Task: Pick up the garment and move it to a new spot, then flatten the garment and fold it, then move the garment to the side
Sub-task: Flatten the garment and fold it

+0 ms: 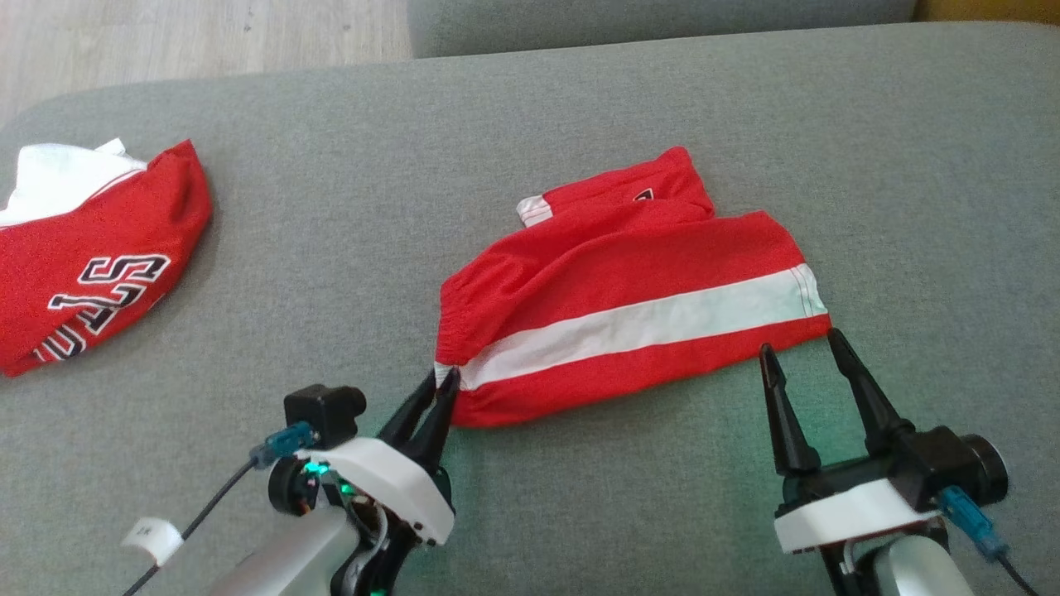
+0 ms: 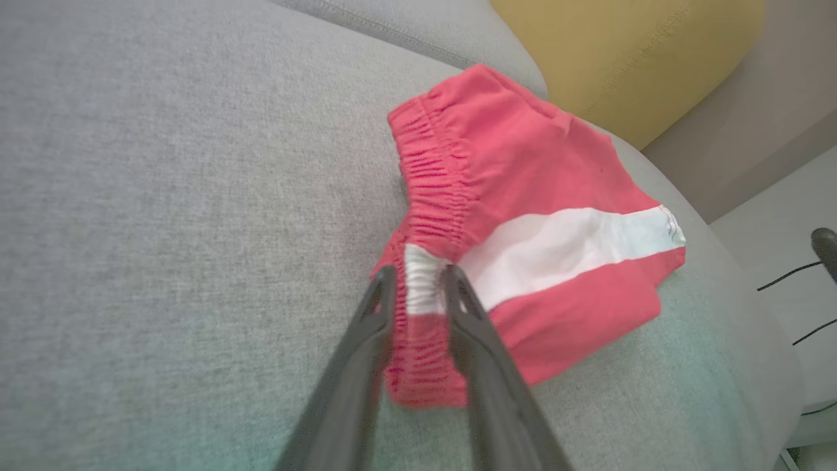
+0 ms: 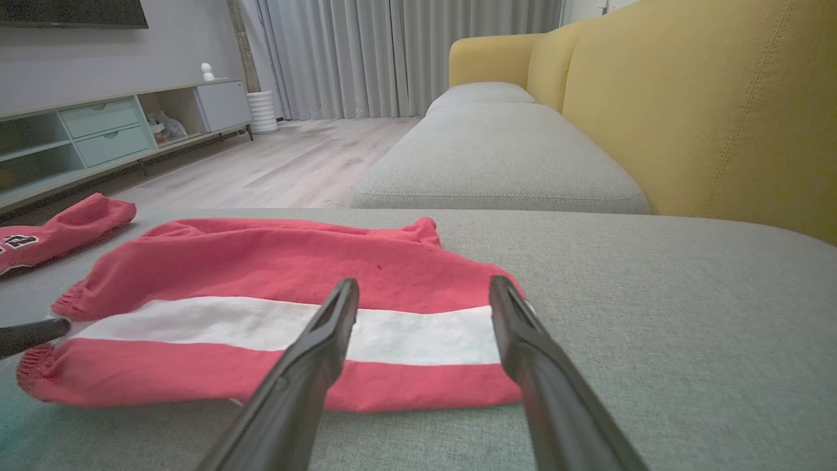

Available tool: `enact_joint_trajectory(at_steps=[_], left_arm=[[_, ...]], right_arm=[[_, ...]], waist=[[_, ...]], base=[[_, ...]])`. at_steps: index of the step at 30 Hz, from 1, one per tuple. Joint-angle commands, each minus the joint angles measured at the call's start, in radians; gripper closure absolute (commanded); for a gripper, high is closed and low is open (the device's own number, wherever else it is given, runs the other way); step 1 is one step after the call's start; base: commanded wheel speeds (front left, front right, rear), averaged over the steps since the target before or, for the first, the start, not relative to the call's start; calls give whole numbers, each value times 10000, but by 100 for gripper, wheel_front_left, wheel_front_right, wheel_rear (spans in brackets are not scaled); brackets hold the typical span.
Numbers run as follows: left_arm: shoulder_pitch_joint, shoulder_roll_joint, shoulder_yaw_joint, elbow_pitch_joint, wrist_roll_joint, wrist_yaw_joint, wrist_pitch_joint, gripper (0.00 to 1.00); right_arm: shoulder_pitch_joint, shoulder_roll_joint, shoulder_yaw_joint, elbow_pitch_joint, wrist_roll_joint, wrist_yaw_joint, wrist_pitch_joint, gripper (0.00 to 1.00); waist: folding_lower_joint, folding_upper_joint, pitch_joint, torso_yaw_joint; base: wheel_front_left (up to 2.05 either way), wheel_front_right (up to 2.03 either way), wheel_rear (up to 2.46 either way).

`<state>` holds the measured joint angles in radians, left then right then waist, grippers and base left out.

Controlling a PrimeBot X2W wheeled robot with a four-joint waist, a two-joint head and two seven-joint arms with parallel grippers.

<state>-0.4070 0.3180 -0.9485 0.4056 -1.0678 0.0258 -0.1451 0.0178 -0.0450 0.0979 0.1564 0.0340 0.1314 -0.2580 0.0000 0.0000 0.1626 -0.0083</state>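
Two tools | left tool (image 1: pixel 441 379) astride shorts (image 1: pixel 629 290) waistband, grip unclear | right tool (image 1: pixel 799 342) spread | jersey (image 1: pixel 99 265) lettering incomplete

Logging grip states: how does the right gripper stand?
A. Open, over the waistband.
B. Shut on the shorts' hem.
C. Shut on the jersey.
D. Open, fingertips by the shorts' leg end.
D: the right gripper has its fingers spread wide, gripping nothing, tips at the near edge of the red shorts by the leg end.
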Motion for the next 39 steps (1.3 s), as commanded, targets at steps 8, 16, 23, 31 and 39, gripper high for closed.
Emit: enact_joint_trajectory(at_steps=[8, 16, 23, 31, 39], left_arm=[[-167, 321, 279, -455, -258, -141, 109, 100], [-9, 1589, 839, -1256, -61, 329, -293, 100], [-189, 2214, 1393, -1704, -311, 454, -299, 100], [-349, 2237, 1494, -1785, -332, 475, -321, 100], [-444, 2188, 1486, -1717, -317, 440, -343, 100]], right_arm=[[92, -52, 210, -289, -58, -7, -38, 0], [10, -52, 366, 167, 807, -7, -38, 0], [-812, -237, 1235, 1573, 2295, -7, -38, 0], [-2110, -829, 2084, 3176, 3563, -7, -38, 0], [-2820, -914, 2803, 4161, 3921, -7, -38, 0]], waist=[[0, 0, -84, 92], [0, 0, -55, 432], [0, 0, 214, 696], [0, 0, 419, 846], [0, 0, 443, 985]], base=[[0, 0, 0], [0, 0, 0], [0, 0, 0], [0, 0, 0], [0, 0, 0]])
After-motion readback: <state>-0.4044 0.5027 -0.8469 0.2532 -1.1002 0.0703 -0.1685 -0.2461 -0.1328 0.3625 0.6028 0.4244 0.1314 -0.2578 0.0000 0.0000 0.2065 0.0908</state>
